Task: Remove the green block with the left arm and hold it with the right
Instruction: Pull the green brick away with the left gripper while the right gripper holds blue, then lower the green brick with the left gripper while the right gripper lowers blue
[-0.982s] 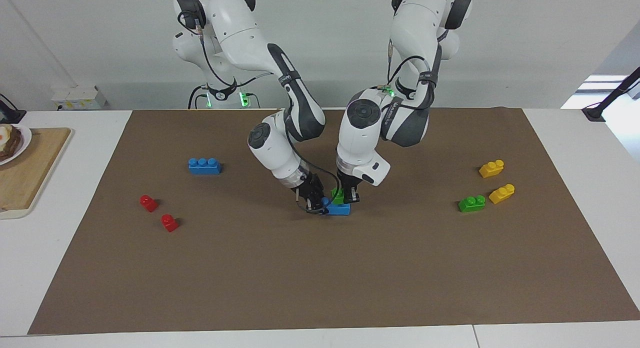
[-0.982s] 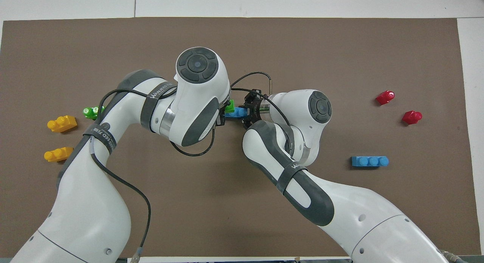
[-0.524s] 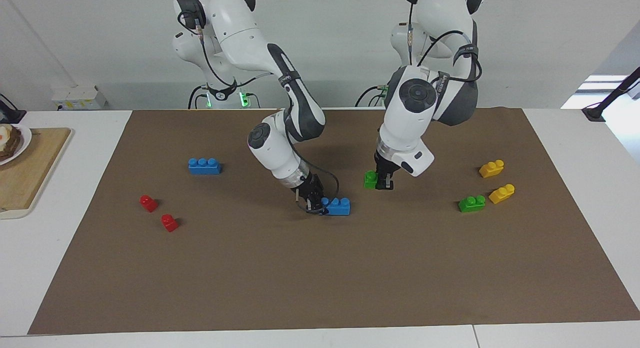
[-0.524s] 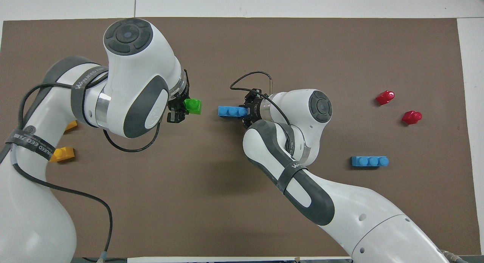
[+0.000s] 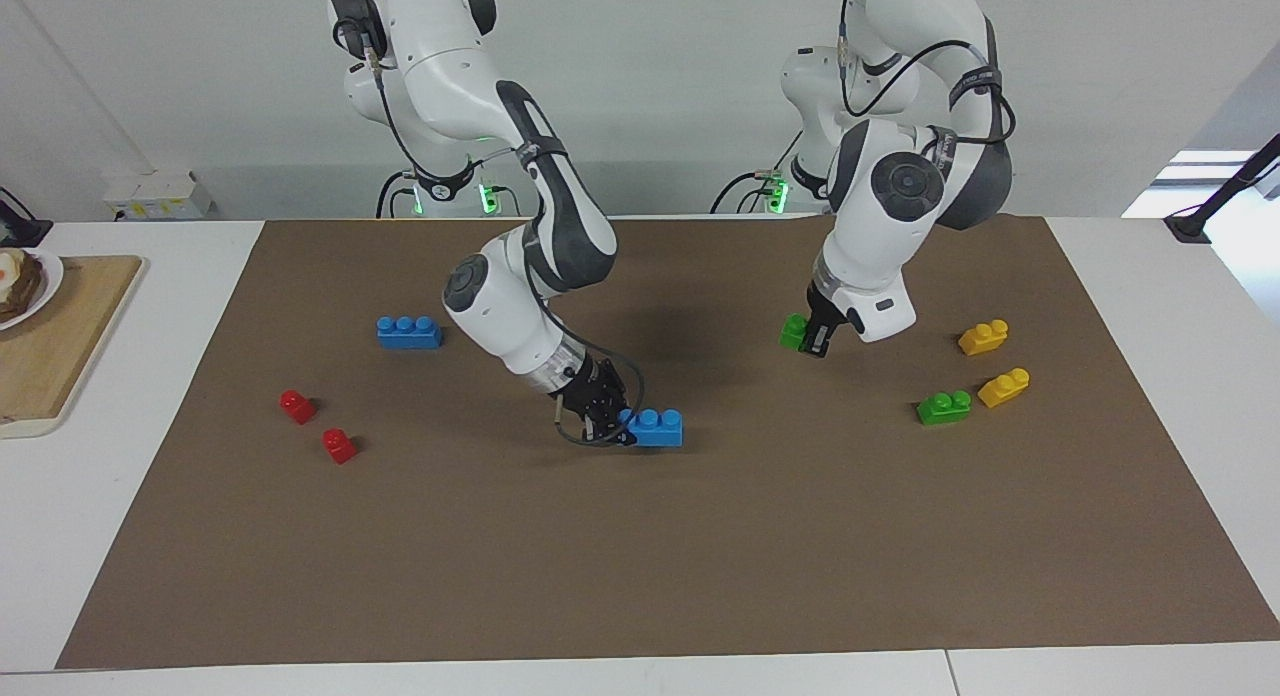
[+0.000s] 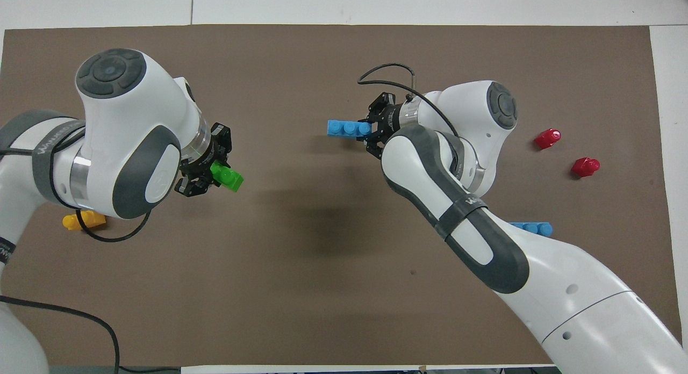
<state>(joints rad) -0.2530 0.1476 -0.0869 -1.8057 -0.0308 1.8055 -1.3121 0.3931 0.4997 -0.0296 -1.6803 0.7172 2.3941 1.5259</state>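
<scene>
Green block (image 5: 794, 331), glossy, studded, in left tool (image 5: 812, 342).

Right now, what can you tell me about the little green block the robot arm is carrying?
The green block is a small, bright green brick of shiny plastic with round studs on top. The left gripper has its fingers shut on one end, so the rest sticks out sideways. It hangs tilted in the air above the brown mat, touching nothing but the fingers. It is apart from the blue block, which the right gripper holds up above the mat.
</scene>
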